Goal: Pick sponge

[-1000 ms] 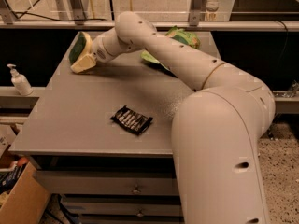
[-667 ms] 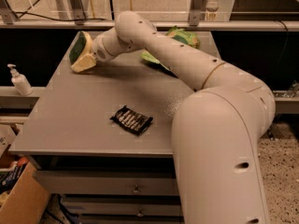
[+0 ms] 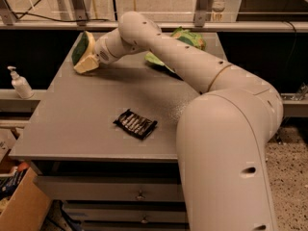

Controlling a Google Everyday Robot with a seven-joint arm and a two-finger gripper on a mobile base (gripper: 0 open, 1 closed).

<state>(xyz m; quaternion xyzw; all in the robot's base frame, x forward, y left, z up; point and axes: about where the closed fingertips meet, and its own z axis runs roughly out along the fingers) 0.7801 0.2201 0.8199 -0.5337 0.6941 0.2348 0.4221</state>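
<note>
The sponge [image 3: 79, 47] sits at the tip of the pincer [image 3: 85, 57], at the far left corner of the counter [image 3: 72, 124]. It stands on edge, tilted, with its dark green face turned up and to the left. The pincer is closed on it: the pale foam lies pressed against the cream block of the tip, whose lower corner is at or just above the counter top.

The green face looks matte and a little curved. The cream part below it is blocky and smooth-edged. Foam and finger share the same pale yellow, so where one ends and the other begins is hard to make out, and the far finger is hidden behind the sponge.

The arm [image 3: 183, 61] is smooth off-white plastic, made of rounded tubes with ball-like joints. It crosses from the wide body at lower right to the far left.

The counter is flat, grey and matte, with drawers [image 3: 139, 194] beneath. Near its middle lies a packet [image 3: 136, 123], black, flat and glossy with pale marks, well apart from the pincer. A crinkled green pouch [image 3: 190, 37] lies at the far edge, partly hidden by the arm. A white pump bottle [image 3: 20, 83] stands on a ledge to the left. A cardboard box [image 3: 19, 206] is cut off at the lower left corner.
</note>
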